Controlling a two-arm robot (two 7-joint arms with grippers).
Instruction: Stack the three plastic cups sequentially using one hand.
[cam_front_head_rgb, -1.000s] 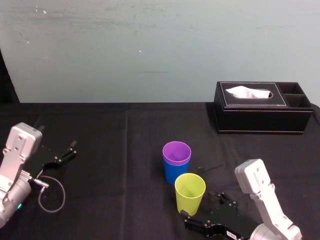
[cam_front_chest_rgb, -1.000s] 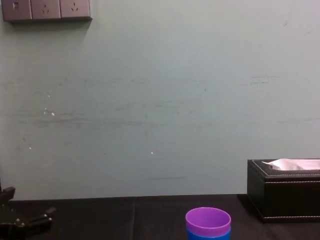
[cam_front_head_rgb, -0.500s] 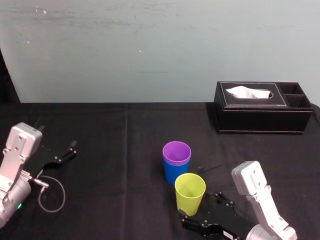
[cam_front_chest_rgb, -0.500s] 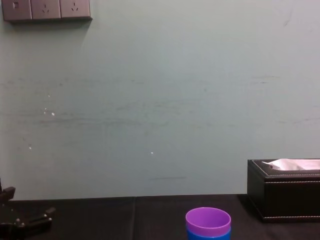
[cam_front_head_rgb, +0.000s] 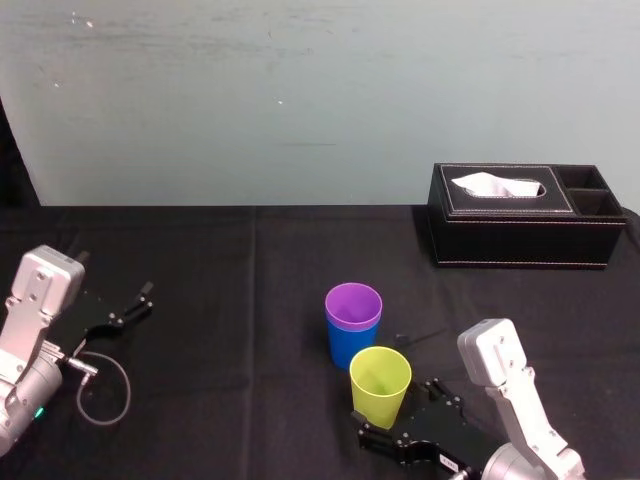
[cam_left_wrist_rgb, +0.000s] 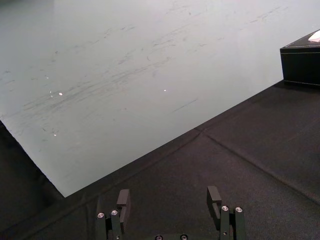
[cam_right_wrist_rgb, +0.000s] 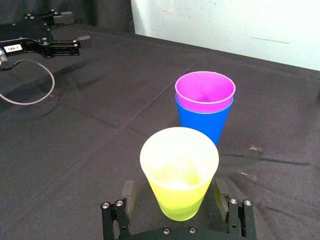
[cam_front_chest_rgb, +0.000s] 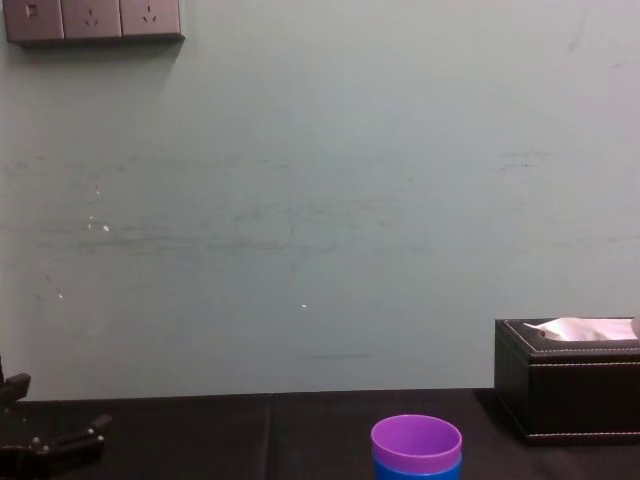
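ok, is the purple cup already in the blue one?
In. The purple cup sits upright inside the blue cup, just its rim band above the blue rim; the yellow-green cup stands apart, unstacked.

The right claw has edged leftward, closer around the yellow-green cup.

Purple cup: smooth, tapered, upright with its mouth up. It is nested inside the blue cup, and its rim band stands proud of the blue rim.

Blue cup: upright on its base, same form, carrying the purple one.

Yellow-green cup: upright, mouth up, empty, standing alone. In the head view it is at 5 o'clock from the nested pair, just beside it; it overlaps the blue cup in the right wrist view.

Right gripper: low, reaching in from 5 o'clock of the yellow-green cup. Its fingers are parted, one on either side of that cup's lower body, with a narrow gap on each side.
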